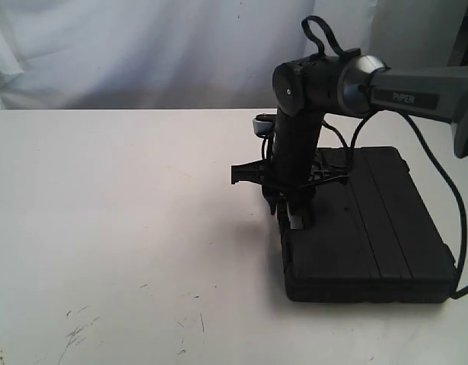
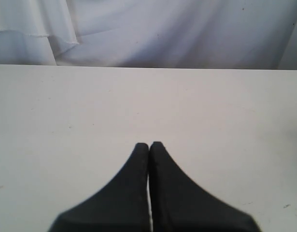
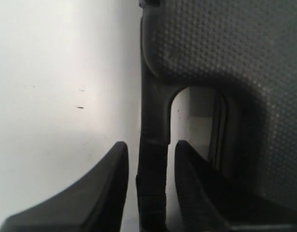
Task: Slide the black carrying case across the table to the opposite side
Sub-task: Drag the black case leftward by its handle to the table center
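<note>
The black carrying case point(image 1: 370, 228) lies flat on the right part of the white table point(image 1: 104, 213). My right gripper point(image 1: 291, 217) points down at the case's left edge. In the right wrist view the case's handle bar point(image 3: 153, 121) runs between the fingers point(image 3: 109, 183) of the right gripper point(image 3: 151, 145), which is open, with a thin gap showing on each side of the bar. The case's dimpled lid point(image 3: 225, 48) fills the area beyond. My left gripper point(image 2: 149, 145) is shut on nothing over the bare table point(image 2: 138, 96); it does not show in the exterior view.
A white cloth backdrop point(image 1: 142, 53) hangs behind the table's far edge. Dark scuffs point(image 1: 78, 327) mark the tabletop near the front left. The right arm's cable point(image 1: 454, 205) loops past the case's right side. Bare tabletop stretches left of the case.
</note>
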Available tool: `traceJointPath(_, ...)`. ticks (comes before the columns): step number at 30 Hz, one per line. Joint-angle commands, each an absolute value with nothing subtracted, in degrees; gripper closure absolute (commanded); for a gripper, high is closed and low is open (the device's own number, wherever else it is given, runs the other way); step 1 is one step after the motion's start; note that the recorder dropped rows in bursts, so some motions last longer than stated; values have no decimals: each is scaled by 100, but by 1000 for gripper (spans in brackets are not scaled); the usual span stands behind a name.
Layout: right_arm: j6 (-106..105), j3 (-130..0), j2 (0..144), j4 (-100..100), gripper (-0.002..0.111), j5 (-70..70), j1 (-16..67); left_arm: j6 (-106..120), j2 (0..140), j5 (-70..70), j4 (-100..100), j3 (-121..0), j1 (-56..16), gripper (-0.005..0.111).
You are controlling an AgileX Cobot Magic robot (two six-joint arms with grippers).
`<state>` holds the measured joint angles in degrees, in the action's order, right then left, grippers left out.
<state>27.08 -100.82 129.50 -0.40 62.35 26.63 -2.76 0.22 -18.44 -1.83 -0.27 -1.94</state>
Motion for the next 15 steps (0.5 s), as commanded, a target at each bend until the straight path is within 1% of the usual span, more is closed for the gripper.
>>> traceJointPath(1,2797,-10115,13025,-70,77,6189,2665,-273,0,-1803,-198,0,-224,107)
traceJointPath(15,2867,-10115,13025,-70,92,6143,2665,-273,0,-1803,-198,0,-224,107)
